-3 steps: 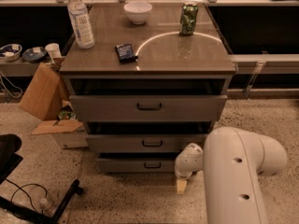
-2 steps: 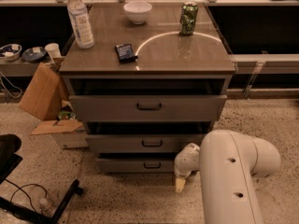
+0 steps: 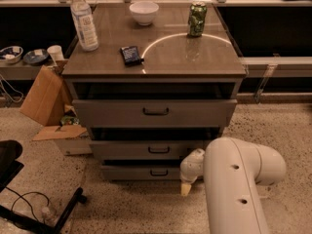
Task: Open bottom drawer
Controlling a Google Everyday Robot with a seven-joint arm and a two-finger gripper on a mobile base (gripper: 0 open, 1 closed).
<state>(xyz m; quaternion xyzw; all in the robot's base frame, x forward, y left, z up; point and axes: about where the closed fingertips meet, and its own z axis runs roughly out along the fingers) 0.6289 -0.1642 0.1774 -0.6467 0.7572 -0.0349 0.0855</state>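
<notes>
Judging step as pre-grasp: gripper (image 3: pixel 186 186) low, just beside bottom drawer (image 3: pixel 126 172) handle (image 3: pixel 159 172); whether parted or closed, cannot tell. Next: hook drawer's right end, pull.

bottom drawer (image 3: pixel 141 172): matt grey metal | cabinet top (image 3: pixel 170 57): glossy | pincer (image 3: pixel 185 188) at drawer's right end: smooth cream plastic

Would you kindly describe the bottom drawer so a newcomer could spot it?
Start at the grey three-drawer cabinet. The bottom drawer is the lowest, nearest the floor, with the gripper by its right end. Its front is the slimmest of the three.
</notes>
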